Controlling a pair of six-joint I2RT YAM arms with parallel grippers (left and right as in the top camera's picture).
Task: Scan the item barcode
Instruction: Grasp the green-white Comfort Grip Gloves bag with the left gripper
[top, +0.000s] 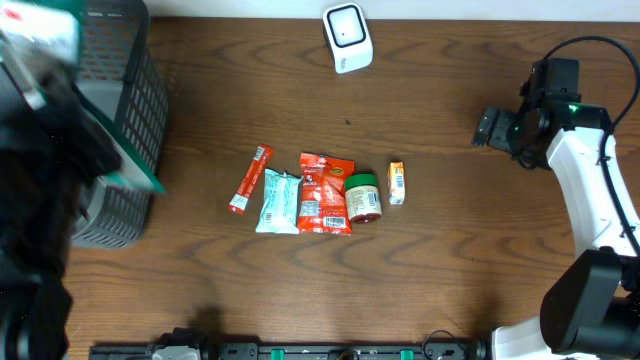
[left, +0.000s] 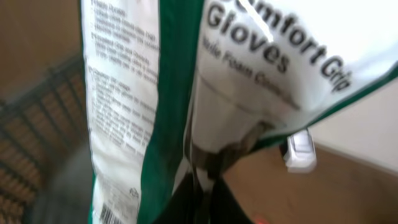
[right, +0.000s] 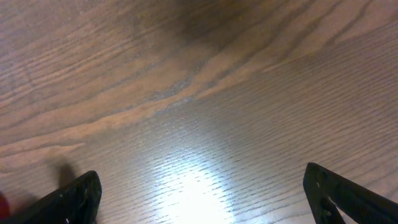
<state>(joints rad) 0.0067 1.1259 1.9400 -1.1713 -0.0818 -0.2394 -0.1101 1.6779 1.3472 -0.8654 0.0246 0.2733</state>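
Far left of the white scanner (top: 347, 38), the left gripper (left: 208, 177) is clamped tight on the Comfort Grip gloves pack (left: 249, 74), up off the counter (right: 186, 93); right of the scanner, the right gripper (right: 200, 190) gapes wide, low over the wood.

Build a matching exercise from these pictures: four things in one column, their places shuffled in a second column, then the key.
Things
1. white barcode scanner
2. green-lidded jar
3. white and green gloves packet
4. grey mesh basket

Places
A. at the left edge of the brown wooden table
B. pinched in the left gripper
C. mid-table, between the red snack packet and the small orange box
D. at the table's far edge, top centre in the overhead view

Pairs: 1-D, 2-C, 3-B, 4-A
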